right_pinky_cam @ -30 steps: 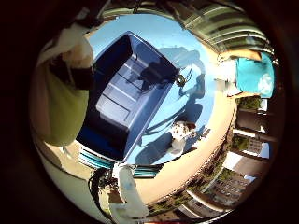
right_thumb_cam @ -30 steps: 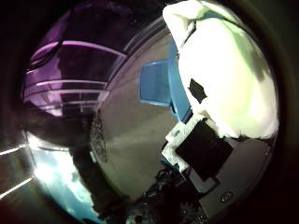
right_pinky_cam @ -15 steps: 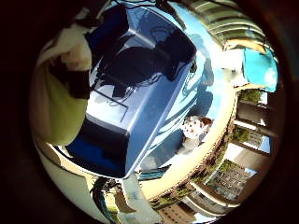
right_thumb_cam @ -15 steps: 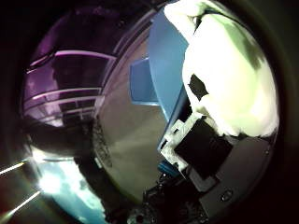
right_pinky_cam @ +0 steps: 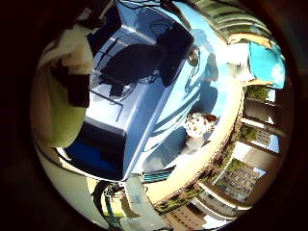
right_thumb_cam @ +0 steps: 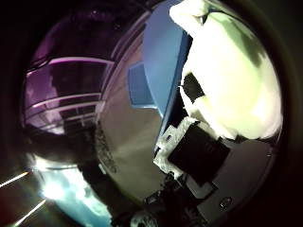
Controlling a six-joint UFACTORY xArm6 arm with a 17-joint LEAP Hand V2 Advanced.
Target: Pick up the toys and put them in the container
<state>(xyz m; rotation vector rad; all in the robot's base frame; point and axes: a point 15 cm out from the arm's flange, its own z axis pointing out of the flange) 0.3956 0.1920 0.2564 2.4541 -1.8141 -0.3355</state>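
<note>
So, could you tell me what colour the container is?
The container is blue, clearest in the little finger side palm view.

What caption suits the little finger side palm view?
Hand carrying a pale plush toy over the blue container; a spotted toy waits on the table.

Hard sunlight throws dark shadows into the blue container (right_pinky_cam: 139,96); the thumb-side view is dim (perhaps flare-streaked), edges warped.

Light-blue table (right_pinky_cam: 219,96) — blue container (right_pinky_cam: 139,110), spotted toy (right_pinky_cam: 198,126) on it.
</note>
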